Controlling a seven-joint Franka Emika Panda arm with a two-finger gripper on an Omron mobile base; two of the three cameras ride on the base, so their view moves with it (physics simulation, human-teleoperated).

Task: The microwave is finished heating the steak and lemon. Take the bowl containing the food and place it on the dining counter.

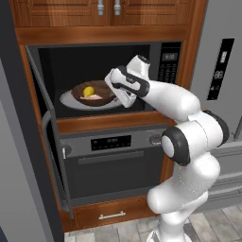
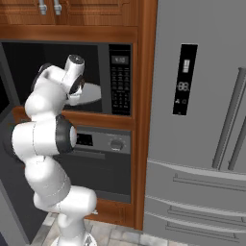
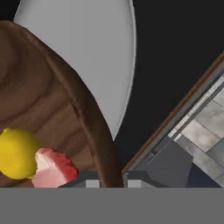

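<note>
The microwave (image 1: 165, 61) stands open, its door (image 1: 49, 142) swung out to the left. Inside, the dark brown bowl (image 1: 97, 90) rests on the white turntable plate (image 1: 71, 103). It holds the yellow lemon (image 1: 88, 91) and the pink steak (image 1: 94, 97). My gripper (image 1: 115, 97) is shut on the bowl's right rim. In the hand view the bowl (image 3: 39, 100) rim runs between my fingertips, gripper (image 3: 112, 181), with the lemon (image 3: 16, 153) and steak (image 3: 52, 170) just inside. The dining counter is out of view.
A knobbed oven (image 1: 113, 160) sits under the microwave, wooden cabinets (image 1: 104, 12) above it. The open door blocks the left side. A grey fridge (image 2: 202, 120) stands to the right, past the microwave's button panel (image 2: 120, 79). Tiled floor (image 3: 205, 127) lies below.
</note>
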